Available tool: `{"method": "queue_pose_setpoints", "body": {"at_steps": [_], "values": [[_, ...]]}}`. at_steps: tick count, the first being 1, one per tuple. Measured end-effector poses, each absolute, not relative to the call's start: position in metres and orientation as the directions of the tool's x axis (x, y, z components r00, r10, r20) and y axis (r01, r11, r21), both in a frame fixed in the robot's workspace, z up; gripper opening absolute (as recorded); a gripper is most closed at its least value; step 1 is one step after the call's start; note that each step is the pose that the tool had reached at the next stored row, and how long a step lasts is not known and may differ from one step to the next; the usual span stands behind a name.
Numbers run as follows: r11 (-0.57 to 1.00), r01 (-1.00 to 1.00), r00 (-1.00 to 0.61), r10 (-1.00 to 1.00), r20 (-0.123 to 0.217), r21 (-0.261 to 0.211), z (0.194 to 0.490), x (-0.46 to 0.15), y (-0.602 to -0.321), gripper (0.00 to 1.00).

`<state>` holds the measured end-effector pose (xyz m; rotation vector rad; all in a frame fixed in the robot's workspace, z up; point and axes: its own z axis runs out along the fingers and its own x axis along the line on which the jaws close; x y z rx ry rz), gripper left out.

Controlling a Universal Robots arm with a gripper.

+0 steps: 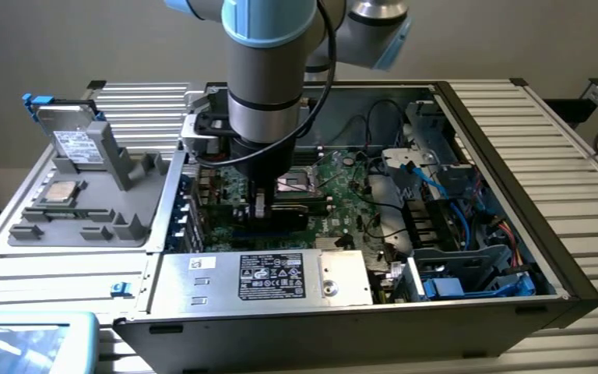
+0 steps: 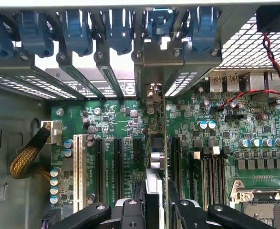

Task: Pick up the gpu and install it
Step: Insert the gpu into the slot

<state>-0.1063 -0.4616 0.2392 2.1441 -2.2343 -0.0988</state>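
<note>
The gpu (image 2: 155, 143) stands on edge above the green motherboard (image 2: 254, 119), between the long black expansion slots (image 2: 117, 162). Its silver end bracket (image 2: 154, 93) reaches the case's rear slot openings, under the blue latches (image 2: 160, 21). My gripper (image 2: 155, 212) is shut on the card's top edge, one black finger on each side. In the exterior view the gripper (image 1: 262, 204) is down inside the open computer case (image 1: 548, 257), over the motherboard's left part. Whether the card sits fully in its slot I cannot tell.
A silver power supply (image 1: 268, 276) lies at the case's front edge. Black and blue cables (image 1: 455, 202) and drive bays fill the case's right side. A grey holder (image 1: 81, 210) with a hard drive (image 1: 74, 144) stands at the exterior view's left. The CPU socket (image 2: 266, 202) is beside the card.
</note>
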Motion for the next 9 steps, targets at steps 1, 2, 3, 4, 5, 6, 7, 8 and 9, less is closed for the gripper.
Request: {"method": "queue_pose_setpoints", "body": {"at_steps": [1,2,3,4,5,6,7,8,9], "values": [[0.041,-0.996,-0.042,-0.999,-0.013,0.076,0.2391,-0.1069,-0.4616,0.29],[0.041,-0.996,-0.042,-0.999,-0.013,0.076,0.239,-0.107,-0.4616,0.29],[0.04,-0.996,-0.042,-0.999,-0.013,0.076,0.239,-0.107,-0.4616,0.29],[0.041,-0.996,-0.042,-0.999,-0.013,0.075,0.239,-0.1071,-0.4616,0.29],[0.041,-0.996,-0.042,-0.999,-0.013,0.074,0.239,-0.1071,-0.4616,0.29],[0.041,-0.996,-0.042,-0.999,-0.013,0.073,0.2389,-0.1072,-0.4616,0.29],[0.041,-0.997,-0.042,-0.999,-0.013,0.071,0.2389,-0.1072,-0.4616,0.29],[0.041,-0.997,-0.042,-0.999,-0.013,0.07,0.2388,-0.1073,-0.4616,0.29],[0.041,-0.997,-0.042,-0.999,-0.013,0.069,0.2386,-0.1074,-0.4617,0.29]]}}
